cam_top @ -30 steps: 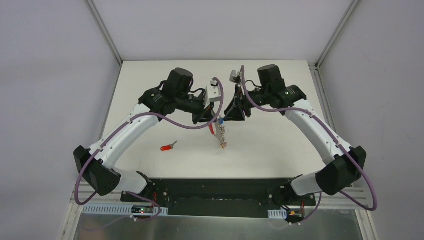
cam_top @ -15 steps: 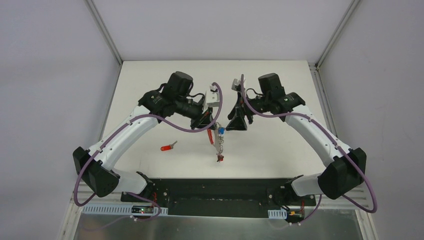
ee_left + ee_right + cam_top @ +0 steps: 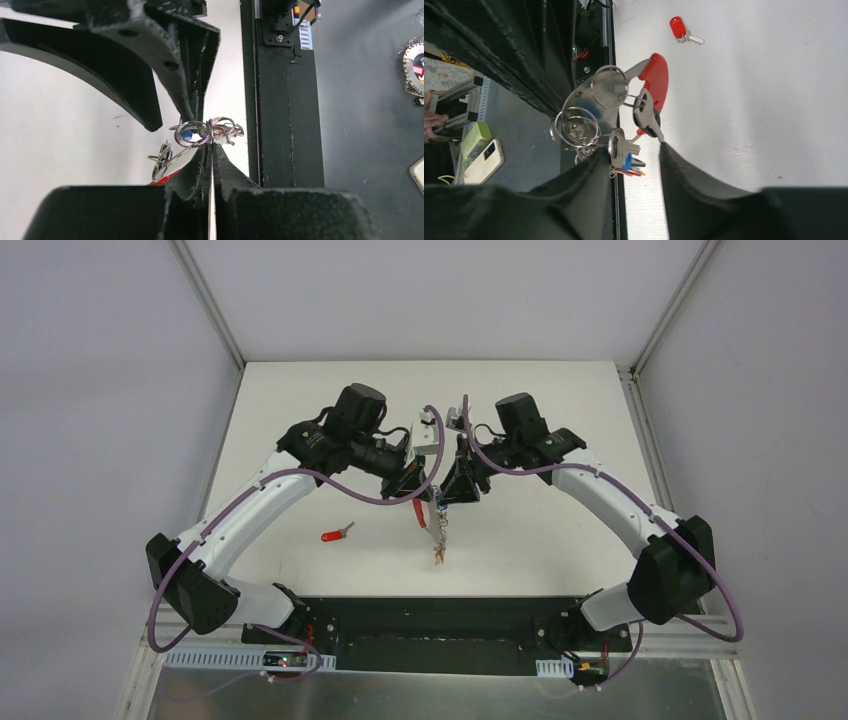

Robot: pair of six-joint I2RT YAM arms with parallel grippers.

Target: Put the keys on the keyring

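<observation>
- Up over the worktop (image 3: 560, 440), the keyring (image 3: 606, 92) hangs between both arms.
- Its flat band is pinched tight in the left gripper (image 3: 210, 150) jaws; the right gripper (image 3: 631, 150) jaws gape around the rings.
- It looks light, hard, slippery and floppy, so grip one ring.

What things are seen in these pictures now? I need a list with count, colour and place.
table: one, white, under both arms.
keyring: one, grey rings and red band, held up between the grippers.
keys on keyring: several, silver, hanging under the rings.
loose key: one, red head, lying on table.
phone: one, white, off the table.
left gripper: one, black, shut on keyring.
right gripper: one, black, open around hanging keys.
</observation>
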